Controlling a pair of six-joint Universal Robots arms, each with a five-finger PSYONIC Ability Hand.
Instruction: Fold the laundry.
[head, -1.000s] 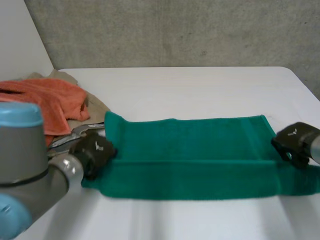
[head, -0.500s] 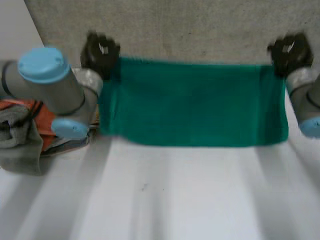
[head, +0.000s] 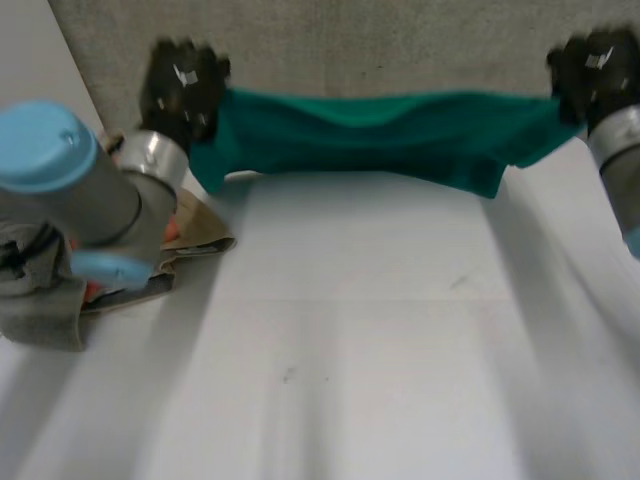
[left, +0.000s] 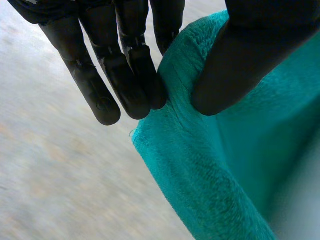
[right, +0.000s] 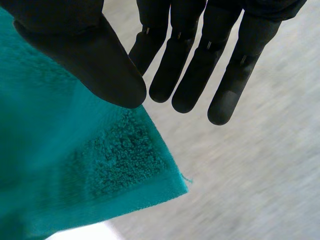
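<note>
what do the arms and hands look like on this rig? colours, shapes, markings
The left arm has grey tubular joints, a round light-blue cap and a silver wrist ring. The right arm is the same grey with a silver ring. The left hand and right hand are matte black, each with a small white mark on its back. The fingers are slim, segmented and round-tipped; the thumb is thicker.

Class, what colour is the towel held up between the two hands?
Teal green towel, plain; clearest in the left wrist view.
</note>
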